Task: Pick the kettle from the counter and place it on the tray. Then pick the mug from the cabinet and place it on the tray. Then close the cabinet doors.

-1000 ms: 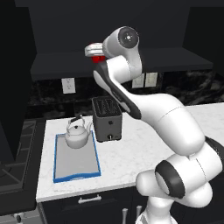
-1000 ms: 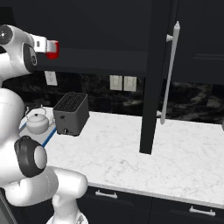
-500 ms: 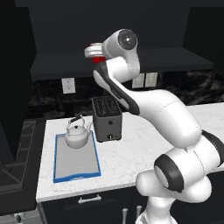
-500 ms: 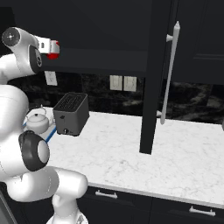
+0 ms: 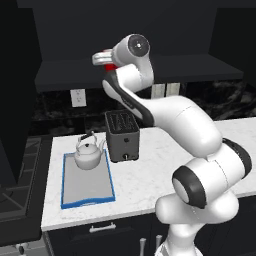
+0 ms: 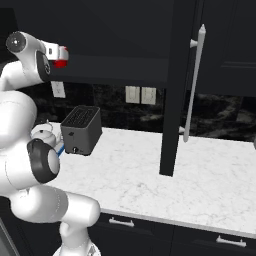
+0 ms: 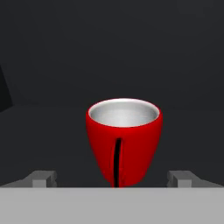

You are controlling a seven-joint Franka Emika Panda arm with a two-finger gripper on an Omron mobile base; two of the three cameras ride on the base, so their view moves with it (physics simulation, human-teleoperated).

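Spanning the lower half of the left base view, the white marble counter point(image 5: 150, 165) carries the tray, the toaster and the kettle. Above it, the dark cabinet point(image 5: 165, 30) stands open; in the right base view one cabinet door point(image 6: 175, 90) hangs edge-on, its long silver bar handle point(image 6: 194, 82) at 3 o'clock of the panel. The blue-rimmed tray point(image 5: 87, 181) lies at the counter's 9 o'clock end. The dark grey toaster point(image 5: 122, 136) stands just beside the tray, at its 2 o'clock. The silvery kettle point(image 5: 88, 154) sits upright on the tray's far half. The red mug point(image 7: 124, 141) stands upright on the cabinet's shelf, its handle turned toward the hand camera. The gripper point(image 7: 113, 178) is spread wide, its fingertips point(image 7: 43, 178) flanking the mug's base at 8 and 4 o'clock without touching it.
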